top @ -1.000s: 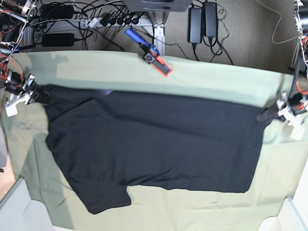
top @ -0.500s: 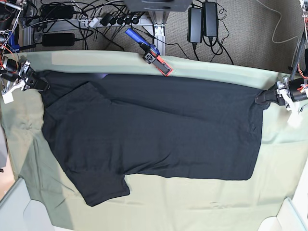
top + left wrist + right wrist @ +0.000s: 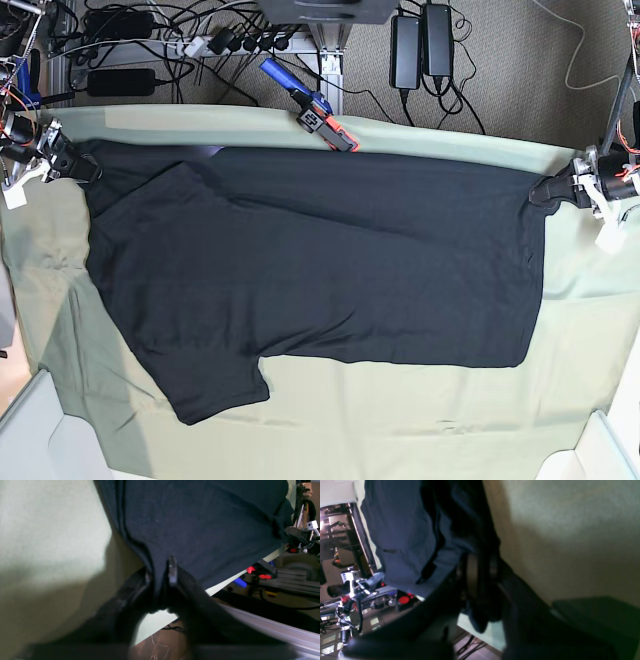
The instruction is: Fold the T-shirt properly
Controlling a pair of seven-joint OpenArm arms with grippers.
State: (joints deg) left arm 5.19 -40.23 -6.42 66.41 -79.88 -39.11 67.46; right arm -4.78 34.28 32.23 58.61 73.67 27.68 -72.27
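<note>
The black matte cotton T-shirt (image 3: 320, 270) has its far edge held up off the pale green cloth (image 3: 400, 430) covering the bench. The left tool (image 3: 552, 190) and right tool (image 3: 82, 168) each clamp an opposite far corner. The base and wrist views show fabric pinched between the dark fingers (image 3: 172, 570).

No text, label, brand, number or sign can be read in any view; the small markings on the blue and red tool (image 3: 312, 107) are too blurred to read.

A pale green cloth (image 3: 420, 430) covers the bench, a blue-and-red tool (image 3: 312, 110) lies at its far edge, and cables and power bricks (image 3: 420, 45) sit beyond.
</note>
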